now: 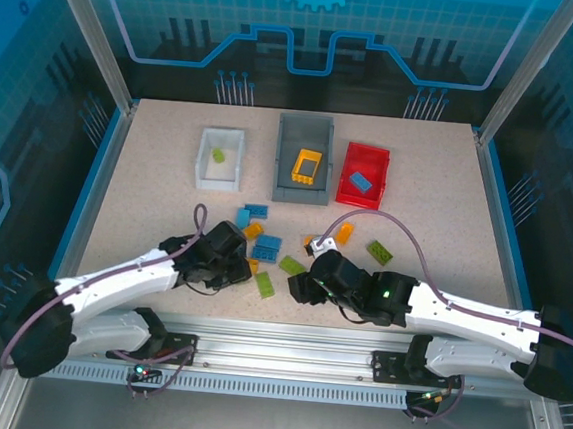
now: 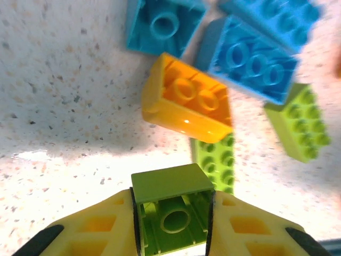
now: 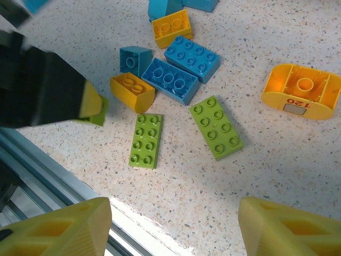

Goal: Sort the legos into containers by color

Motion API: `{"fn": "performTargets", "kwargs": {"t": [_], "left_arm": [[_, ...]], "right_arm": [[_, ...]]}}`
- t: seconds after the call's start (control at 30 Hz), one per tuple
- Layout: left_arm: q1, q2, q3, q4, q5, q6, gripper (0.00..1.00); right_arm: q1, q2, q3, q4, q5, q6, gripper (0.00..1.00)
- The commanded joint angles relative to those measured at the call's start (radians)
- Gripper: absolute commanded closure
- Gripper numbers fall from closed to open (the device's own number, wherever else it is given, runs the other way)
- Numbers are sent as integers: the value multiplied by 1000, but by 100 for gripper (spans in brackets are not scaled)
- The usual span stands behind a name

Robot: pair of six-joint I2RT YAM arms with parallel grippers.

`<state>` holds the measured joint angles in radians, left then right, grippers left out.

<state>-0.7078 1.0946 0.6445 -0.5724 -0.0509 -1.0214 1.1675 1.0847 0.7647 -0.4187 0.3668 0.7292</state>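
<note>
Left claw point(image 2: 171, 216): clamped on a small lime green brick point(image 2: 169, 200), with the yellow fingers point(image 2: 101, 226) pressed to both of its sides.
Where that brick was: low over the near part of the surface point(image 1: 146, 212), just beside the loose pile. Whether it was touching the surface I couldn't tell.
Right claw point(image 3: 173, 218): jaws wide apart with nothing between them, hanging above two long green bricks point(image 3: 145, 140) that lay flat.
Loose pile: an orange brick point(image 2: 186, 101) and a few blue bricks point(image 2: 256, 58) huddled close together just ahead of the left claw. An orange rounded piece point(image 3: 301, 90) lay upside down, off to one side.
White bin point(image 1: 202, 172): one green brick point(image 1: 218, 154) inside.
Grey bin point(image 1: 288, 134): held the yellow frame piece point(image 1: 307, 166).
Red bin point(image 1: 347, 192): a blue brick point(image 1: 360, 182) inside.
Step in hand: as I read it, the pick-up of a green piece, with the grip made and the carry not yet begun.
Next move: probably a lift clear of the pile, then a reach to the far left so the brick drops into the white bin with its match.
Care needed: the orange brick sat very near the held one, so a straight rise looked safer than a sideways drag.
</note>
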Motion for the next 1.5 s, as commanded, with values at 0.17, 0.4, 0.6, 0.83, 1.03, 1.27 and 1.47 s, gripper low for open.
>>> {"fn": "performTargets", "kwargs": {"t": [0.17,0.4,0.6,0.83,1.03,1.27,1.47], "left_arm": [[243,26,266,-180,5,227,71],[496,359,548,-98,-8,455,71],[580,690,782,-70,-47,527,71],[599,977,1017,-80,-83,570,70],[599,1030,1055,-104,-90,566,56],[597,905,961,-83,-77,551,48],[594,795,920,-103,-87,547,51]], "right_arm": [[-83,47,85,99,-16,-72,35],[-143,149,181,328,6,-125,35],[-218,242,272,354,-31,-100,35],[-259,248,264,341,-57,-82,35],[-280,208,205,276,-20,-42,33],[-343,181,156,140,22,20,33],[-356,187,153,81,61,-5,33]]}}
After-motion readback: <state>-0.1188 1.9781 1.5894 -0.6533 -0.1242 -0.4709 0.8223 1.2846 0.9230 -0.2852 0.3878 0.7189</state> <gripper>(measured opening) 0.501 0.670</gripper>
